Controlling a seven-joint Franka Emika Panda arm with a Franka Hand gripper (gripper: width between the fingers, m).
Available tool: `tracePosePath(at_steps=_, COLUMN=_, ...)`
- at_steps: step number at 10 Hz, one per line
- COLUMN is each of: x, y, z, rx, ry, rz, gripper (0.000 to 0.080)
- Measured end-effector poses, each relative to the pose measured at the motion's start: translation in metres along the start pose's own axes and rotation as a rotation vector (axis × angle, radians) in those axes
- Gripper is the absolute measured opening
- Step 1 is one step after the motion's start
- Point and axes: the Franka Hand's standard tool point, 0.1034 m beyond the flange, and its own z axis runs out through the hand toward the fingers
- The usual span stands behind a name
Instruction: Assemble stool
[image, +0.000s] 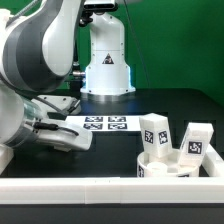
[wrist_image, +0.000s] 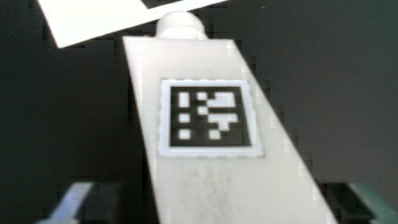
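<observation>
My gripper (image: 55, 133) is at the exterior view's left, low over the black table. It is closing on a white stool leg (image: 74, 136). In the wrist view the leg (wrist_image: 210, 110) fills the picture, with its square tag facing the camera. It runs out from between the dark fingers (wrist_image: 71, 203) of my gripper (wrist_image: 217, 208). The round seat disc (image: 163, 172) lies at the exterior view's right. Two tagged legs (image: 155, 132) (image: 196, 141) stand upright on it.
The marker board (image: 108, 123) lies flat on the table's middle, just beyond the leg; its corner shows in the wrist view (wrist_image: 98, 20). A long white border bar (image: 90, 190) runs along the front edge. The robot's base (image: 106, 60) stands behind.
</observation>
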Motion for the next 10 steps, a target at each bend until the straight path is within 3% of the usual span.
tracePosePath(at_steps=5, x=0.001, y=0.001, z=-0.005, rx=0.004, ry=0.012, rz=-0.002, gripper=0.0325)
tracePosePath(at_steps=6, x=-0.002, y=-0.004, z=-0.012, rx=0.001, ry=0.022, rz=-0.008, gripper=0.0325)
tracePosePath(at_steps=8, x=-0.021, y=-0.032, z=-0.036, rx=-0.026, ry=0.057, rz=-0.034, gripper=0.0327)
tracePosePath(at_steps=10, x=-0.045, y=-0.061, z=-0.059, rx=-0.027, ry=0.109, rz=-0.02, gripper=0.0327)
